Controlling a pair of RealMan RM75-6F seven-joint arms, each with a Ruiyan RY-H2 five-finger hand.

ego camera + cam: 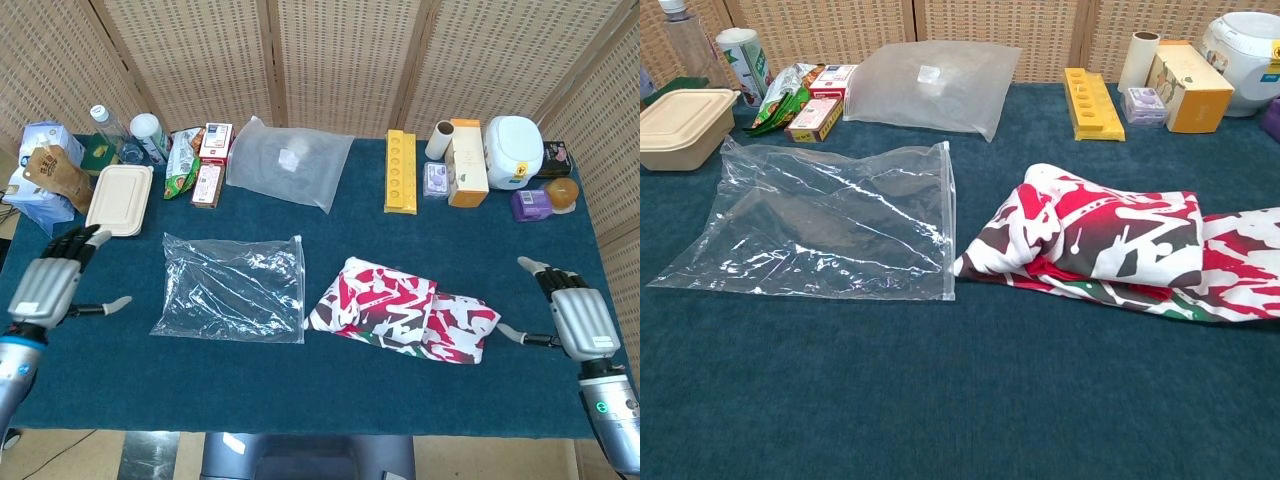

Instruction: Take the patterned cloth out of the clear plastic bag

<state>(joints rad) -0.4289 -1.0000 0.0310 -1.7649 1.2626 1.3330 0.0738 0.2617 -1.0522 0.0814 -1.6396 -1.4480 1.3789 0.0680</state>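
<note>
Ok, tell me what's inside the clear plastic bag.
Nothing shows inside the clear plastic bag; it lies flat, blue tablecloth showing through. The patterned cloth lies outside, beside it.

Blue table (330, 385) carries the clear plastic bag (232, 289), flat, right of the left hand (45, 288); patterned cloth (404, 310) bunched left of the right hand (577, 322).

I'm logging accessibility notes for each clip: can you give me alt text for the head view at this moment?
A red, white and dark patterned cloth lies folded on a blue table, just right of an empty, flat clear plastic bag. The left robot hand and right robot hand are open at the table's side edges, holding nothing. Boxes, bottles and containers line the far edge.
</note>
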